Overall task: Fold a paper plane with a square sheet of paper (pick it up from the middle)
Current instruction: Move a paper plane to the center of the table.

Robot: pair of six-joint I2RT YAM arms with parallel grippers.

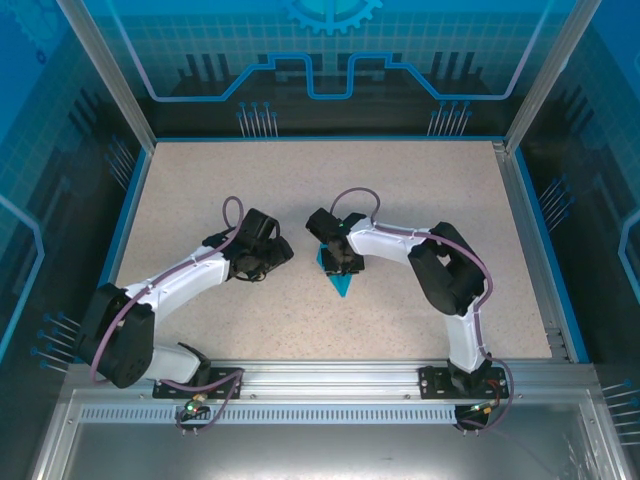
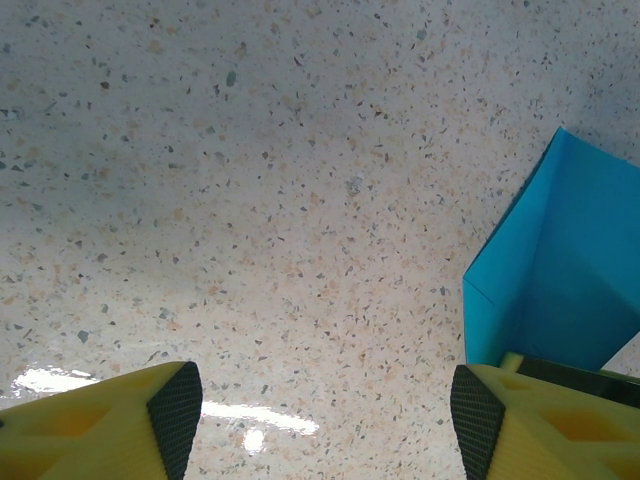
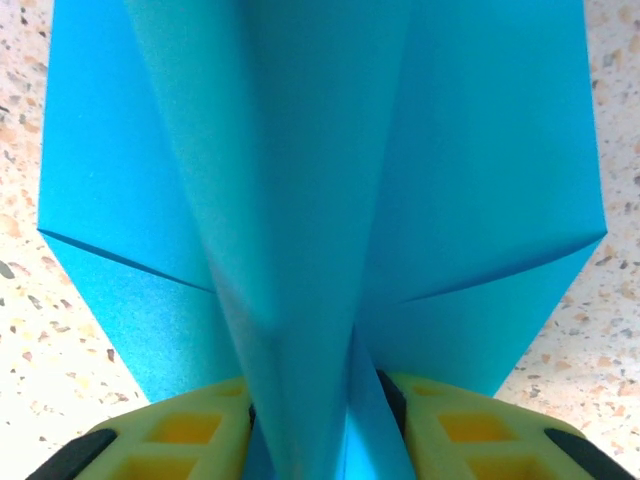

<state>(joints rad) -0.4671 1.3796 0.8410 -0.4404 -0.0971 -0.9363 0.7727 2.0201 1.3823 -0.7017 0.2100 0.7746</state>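
The cyan-blue paper plane (image 1: 341,279) lies on the speckled table with its sharp point toward the near edge. My right gripper (image 1: 336,259) sits over its wide end. In the right wrist view the plane (image 3: 300,150) has its raised centre fold running between the yellow fingers (image 3: 170,435), and my right gripper (image 3: 320,425) is part open around that fold, the wings spread flat on both sides. My left gripper (image 1: 272,255) hovers just left of the plane, open, with bare table between its pads (image 2: 175,410). One cyan wing (image 2: 560,270) shows at the right of the left wrist view.
The speckled tabletop (image 1: 400,190) is ringed by a blue border and metal frame posts, with a metal rail (image 1: 330,380) at the near edge by the arm bases. Both arms bend inward toward the table's middle.
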